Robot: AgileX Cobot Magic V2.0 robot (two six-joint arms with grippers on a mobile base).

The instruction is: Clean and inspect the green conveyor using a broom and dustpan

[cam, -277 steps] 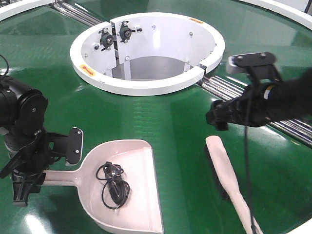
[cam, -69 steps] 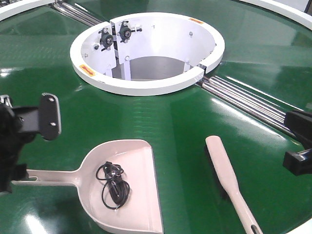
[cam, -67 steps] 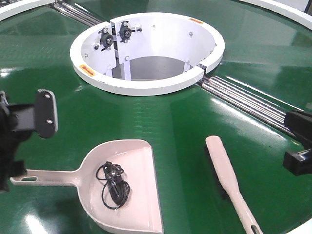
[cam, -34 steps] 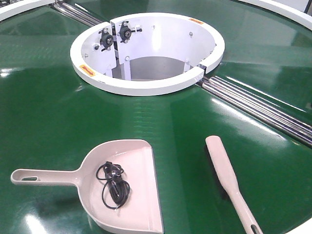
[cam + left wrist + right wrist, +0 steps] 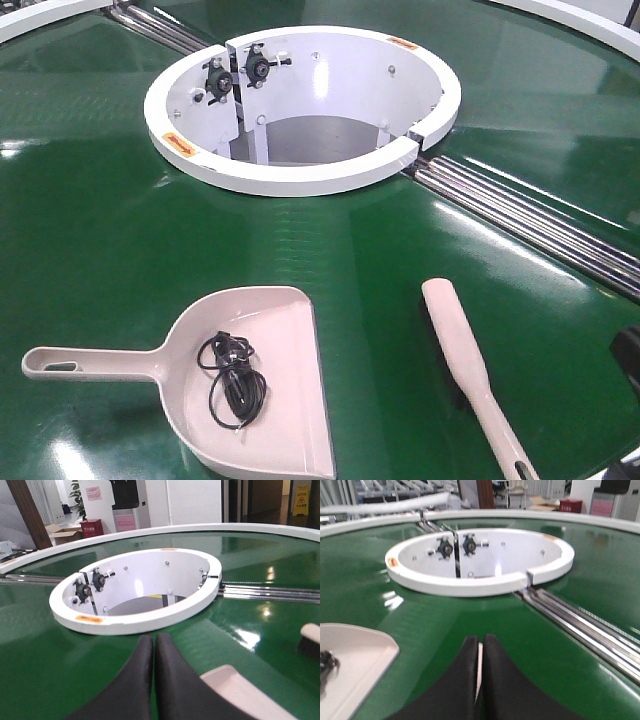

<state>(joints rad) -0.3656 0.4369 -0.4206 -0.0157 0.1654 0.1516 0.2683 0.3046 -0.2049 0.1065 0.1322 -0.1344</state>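
The green conveyor (image 5: 120, 220) fills the front view, with its white ring hub (image 5: 300, 180) behind. On the belt lies the beige-pink dustpan (image 5: 280, 340), handle pointing left, a coiled black cable (image 5: 232, 380) inside the pan. To its right the broom (image 5: 460, 345) lies flat, bristles down. Neither gripper touches them. My left gripper (image 5: 154, 641) is shut and empty above the belt, a corner of the dustpan (image 5: 245, 690) to its right. The right gripper (image 5: 480, 640) is also shut; a pale sliver shows through its narrow gap. The dustpan (image 5: 350, 660) sits to its left.
Shiny metal rollers (image 5: 520, 215) run from the hub toward the right edge, and another strip (image 5: 160, 25) leaves it at the back left. A white outer rim (image 5: 150, 532) bounds the belt. A dark piece of the right arm (image 5: 627, 358) shows at the right edge.
Both arms have drawn back from the dustpan handle and the broom and left the front view, apart from a dark bit at the right edge. Dustpan, cable and broom have not moved.
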